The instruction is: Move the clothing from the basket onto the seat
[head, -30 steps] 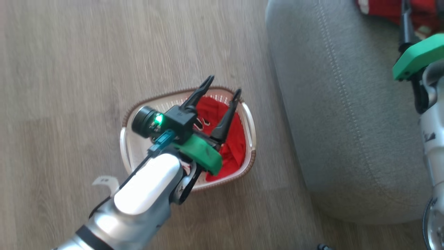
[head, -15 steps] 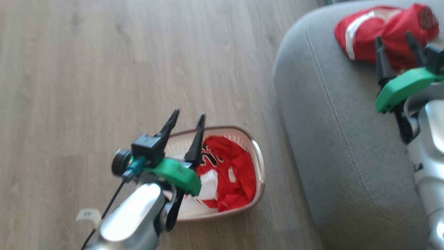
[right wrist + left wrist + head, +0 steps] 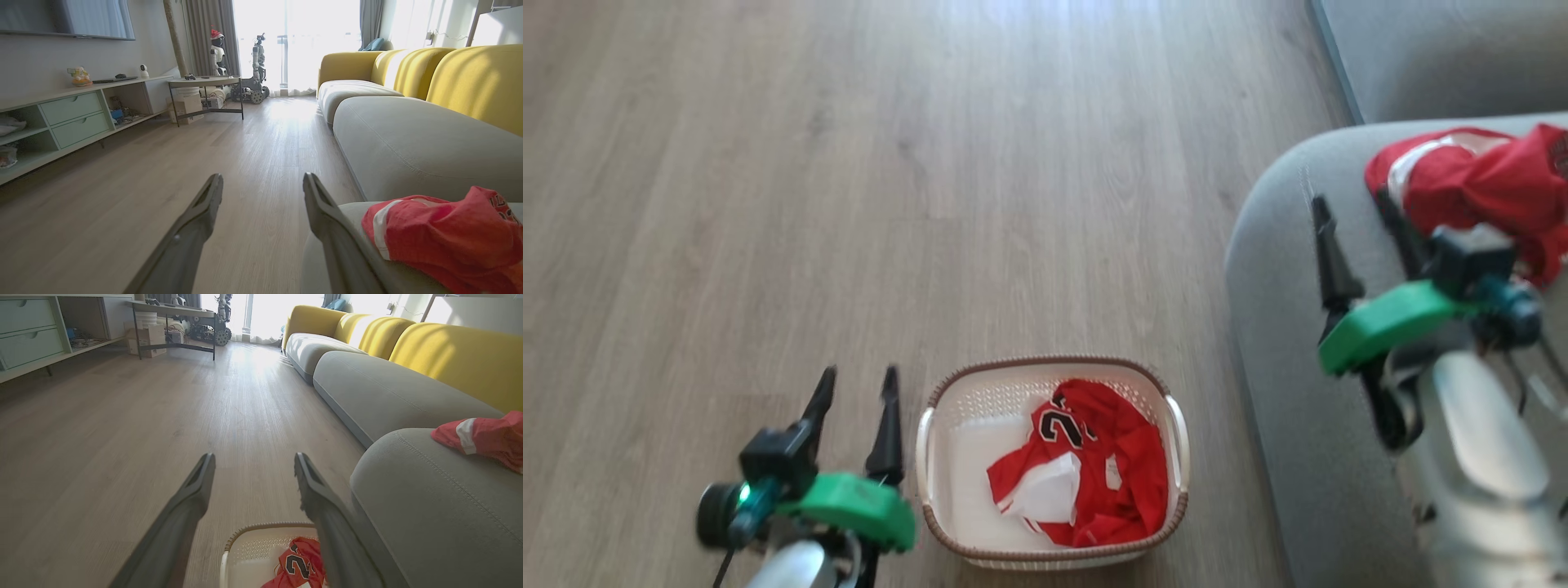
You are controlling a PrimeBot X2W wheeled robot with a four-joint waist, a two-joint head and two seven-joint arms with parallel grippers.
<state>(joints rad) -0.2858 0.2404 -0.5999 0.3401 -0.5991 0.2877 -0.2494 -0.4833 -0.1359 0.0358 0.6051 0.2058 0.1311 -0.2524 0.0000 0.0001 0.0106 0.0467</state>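
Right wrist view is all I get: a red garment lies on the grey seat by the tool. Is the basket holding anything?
Observer: Yes. In the head view a red jersey with a black number lies crumpled in the basket.
Operator: Where does the basket stand?
Observer: On the wooden floor, close beside the seat, at its rounded front.
Operator: And the left tool?
Observer: The left tool is open and empty, to the left of the basket in the head view, not over it.
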